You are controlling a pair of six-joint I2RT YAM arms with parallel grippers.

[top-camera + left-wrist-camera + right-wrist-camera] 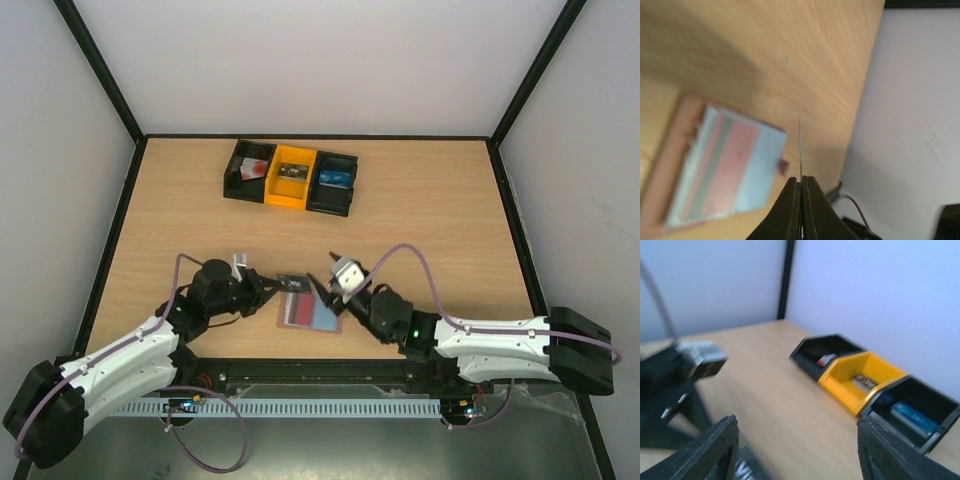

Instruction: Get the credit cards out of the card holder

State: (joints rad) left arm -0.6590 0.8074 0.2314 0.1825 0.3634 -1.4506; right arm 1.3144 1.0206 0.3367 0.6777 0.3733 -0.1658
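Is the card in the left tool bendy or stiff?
Probably stiff: the card stands straight above the left tool, no droop. Seen edge-on it is very thin, so likely light. Pinched at one end only, it might twist.

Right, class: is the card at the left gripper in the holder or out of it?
Out: the left gripper pinches the card edge-on, apart from the card holder.

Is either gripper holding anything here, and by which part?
A card, pinched at one edge by the left gripper; the right gripper is open and empty.
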